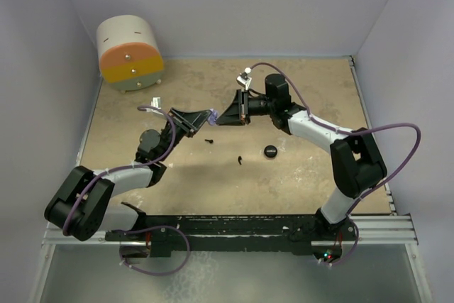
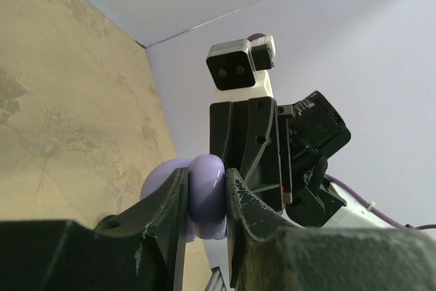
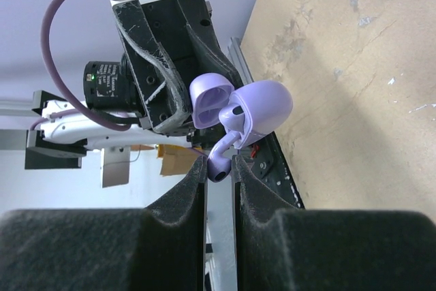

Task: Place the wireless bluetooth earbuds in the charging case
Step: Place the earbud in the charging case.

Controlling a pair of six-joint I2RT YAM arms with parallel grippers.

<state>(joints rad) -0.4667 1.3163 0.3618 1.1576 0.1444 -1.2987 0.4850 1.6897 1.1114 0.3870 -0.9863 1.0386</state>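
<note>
One lavender earbud (image 3: 220,163) in right tool (image 3: 218,172), case (image 3: 267,103) in left tool (image 2: 206,185).

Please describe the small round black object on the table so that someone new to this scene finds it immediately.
On the speckled tan table, find the white-and-black right arm. Just on the near side of its forearm lies a small round black disc. Unlike the two tiny black stemmed earbuds to its left, it is round and clearly larger.
</note>
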